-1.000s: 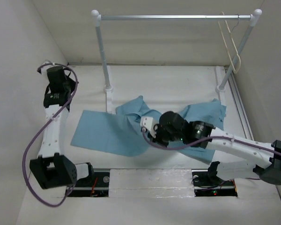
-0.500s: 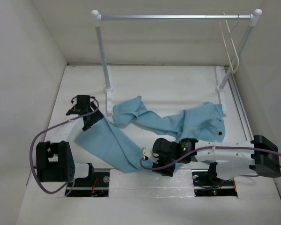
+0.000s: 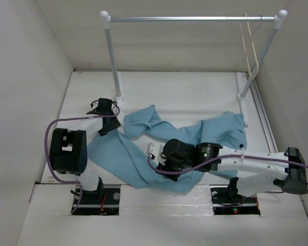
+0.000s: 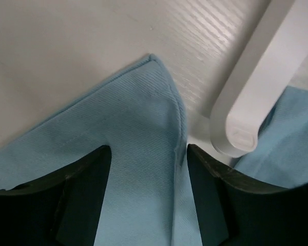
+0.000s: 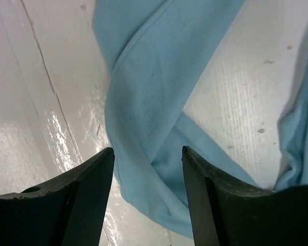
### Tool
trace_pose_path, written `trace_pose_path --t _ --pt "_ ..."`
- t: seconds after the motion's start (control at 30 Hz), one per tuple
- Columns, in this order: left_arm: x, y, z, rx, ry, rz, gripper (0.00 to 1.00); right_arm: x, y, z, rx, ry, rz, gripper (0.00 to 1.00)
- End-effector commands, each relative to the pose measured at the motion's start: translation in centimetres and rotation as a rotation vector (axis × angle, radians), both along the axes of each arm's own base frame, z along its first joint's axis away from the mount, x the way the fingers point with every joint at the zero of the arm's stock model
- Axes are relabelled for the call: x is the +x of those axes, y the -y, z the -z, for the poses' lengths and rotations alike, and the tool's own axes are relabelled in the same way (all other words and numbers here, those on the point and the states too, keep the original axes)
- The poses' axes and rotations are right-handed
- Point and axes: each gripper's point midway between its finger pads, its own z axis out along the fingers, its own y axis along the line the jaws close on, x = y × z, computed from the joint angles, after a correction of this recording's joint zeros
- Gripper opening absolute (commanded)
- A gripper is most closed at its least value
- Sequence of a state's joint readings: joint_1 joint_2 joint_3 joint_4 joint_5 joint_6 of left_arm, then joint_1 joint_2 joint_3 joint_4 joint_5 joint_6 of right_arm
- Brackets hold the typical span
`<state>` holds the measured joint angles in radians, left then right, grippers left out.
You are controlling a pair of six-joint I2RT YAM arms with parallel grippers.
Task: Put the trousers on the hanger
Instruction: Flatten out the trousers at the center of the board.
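**Trousers down, hanger untouched**

Top view: the trousers (image 3: 215, 130) lie rumpled across the tabletop (image 3: 185, 92). The hanger (image 3: 251, 48) hangs at the right end of the rail (image 3: 195, 19), well apart from them. Nothing is hung yet, so I judge the job barely begun. The left claw (image 3: 107, 127) sits at one leg's corner, and the right claw (image 3: 161, 160) is over the near folds.

Left wrist: the fingers stand apart, straddling the leg's corner with nothing clamped.

Right wrist: the fingers stand apart over a folded strip of cloth and grip nothing. I cannot tell whether they touch it.
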<state>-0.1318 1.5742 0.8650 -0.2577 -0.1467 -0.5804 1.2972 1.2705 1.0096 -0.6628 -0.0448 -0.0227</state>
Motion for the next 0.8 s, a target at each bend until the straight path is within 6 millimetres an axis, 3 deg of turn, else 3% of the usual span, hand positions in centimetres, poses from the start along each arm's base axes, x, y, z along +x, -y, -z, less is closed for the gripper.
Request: trace_pose_path --t 0.0,0.03,0.07,0.1,0.17,0.2,0.27,0.3,0.33,0.37,0.4,0.43,0.5,0.53,0.57,0.6,0.63,0.67,0.7,0.73,0.77 --pt "0.5 0.5 1.3 -0.014 -0.019 0.007 0.42 2.7 -1.2 -4.4 0.097 0.088 0.072 0.61" --pt "0.6 0.5 1.2 -0.015 -0.016 0.005 0.42 2.7 -1.2 -4.5 0.099 0.087 0.070 0.61" --pt "1.0 0.8 0.8 -0.029 0.001 0.010 0.25 3.2 -1.2 -4.8 0.112 0.090 0.084 0.61" --pt "1.7 0.9 0.1 -0.033 0.018 0.006 0.00 3.5 -1.3 -5.1 0.124 0.093 0.083 0.61" --pt "2.4 1.1 -1.8 -0.043 0.046 0.008 0.00 4.1 -1.4 -5.8 0.142 0.100 0.098 0.61" --pt "3.7 1.3 -3.8 -0.052 0.095 0.008 0.00 4.2 -1.3 -5.9 0.143 0.107 0.100 0.61" --pt "4.4 1.5 -8.3 -0.067 0.183 0.019 0.00 5.2 -1.1 -6.8 0.162 0.127 0.126 0.60" --pt "5.7 1.6 -12.0 -0.076 0.266 0.015 0.00 5.2 -1.1 -7.2 0.172 0.135 0.124 0.60" --pt "5.7 1.4 -15.8 -0.080 0.354 0.005 0.00 5.8 -0.8 -7.4 0.173 0.149 0.146 0.60" --pt "5.2 0.9 -18.3 -0.069 0.393 -0.020 0.00 6.0 -0.6 -8.3 0.189 0.167 0.156 0.60" --pt "5.2 0.6 -21.7 -0.069 0.466 -0.036 0.00 6.5 -0.2 -8.7 0.196 0.182 0.177 0.60" --pt "3.8 -0.3 -25.4 -0.073 0.562 -0.064 0.00 7.0 0.3 -9.0 0.195 0.201 0.200 0.60" --pt "1.6 -1.6 -28.2 -0.079 0.628 -0.114 0.00 7.8 1.5 -9.6 0.209 0.220 0.245 0.60" --pt "-1.2 -2.6 -30.3 -0.082 0.688 -0.151 0.00 8.1 2.1 -9.5 0.209 0.228 0.267 0.60" --pt "-2.8 -4.0 -30.7 -0.044 0.710 -0.220 0.00 8.3 2.5 -9.4 0.216 0.227 0.277 0.60" --pt "-4.2 -4.6 -29.2 -0.048 0.688 -0.278 0.00 8.3 3.3 -8.8 0.217 0.224 0.286 0.60" --pt "-6.9 -5.4 -30.0 -0.059 0.742 -0.328 0.00 8.8 3.8 -8.4 0.219 0.210 0.302 0.60" --pt "-8.9 -6.4 -28.4 -0.032 0.711 -0.391 0.00 9.0 4.2 -7.9 0.215 0.203 0.312 0.61" --pt "-10.3 -7.0 -25.5 -0.017 0.658 -0.440 0.00 8.9 4.8 -7.0 0.203 0.191 0.320 0.61" --pt "-12.5 -7.6 -25.6 -0.071 0.719 -0.528 0.00 9.4 5.4 -6.6 0.195 0.179 0.340 0.61" --pt "-14.2 -8.3 -23.8 -0.049 0.689 -0.581 0.00 9.5 5.9 -6.0 0.180 0.173 0.352 0.62"
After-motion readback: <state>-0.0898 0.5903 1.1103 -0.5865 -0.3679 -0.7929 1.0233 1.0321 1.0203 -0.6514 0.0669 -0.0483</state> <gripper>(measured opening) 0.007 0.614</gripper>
